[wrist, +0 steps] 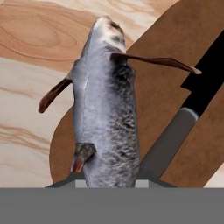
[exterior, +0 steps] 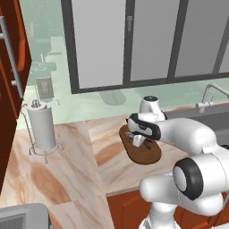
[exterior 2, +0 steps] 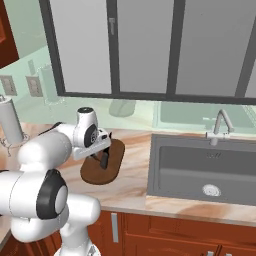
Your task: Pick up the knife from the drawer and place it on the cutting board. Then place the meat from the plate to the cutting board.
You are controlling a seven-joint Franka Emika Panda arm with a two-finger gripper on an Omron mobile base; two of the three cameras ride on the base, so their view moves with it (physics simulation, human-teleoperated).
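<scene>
Gripper [exterior 2: 103, 159] over cutting board [exterior: 144, 155], clamped on the meat [wrist: 106, 109].
Meat: grey, mottled, fish-shaped, hanging above board's end. Knife [wrist: 192, 98]: black, lying flat on board just beside it. Meat's contact with board: unclear.

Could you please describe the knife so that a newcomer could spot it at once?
Find the sink; left of it on the counter lies the brown board. The knife lies on it, slim, black-bladed, grey-handled, beside the mottled grey meat.
</scene>
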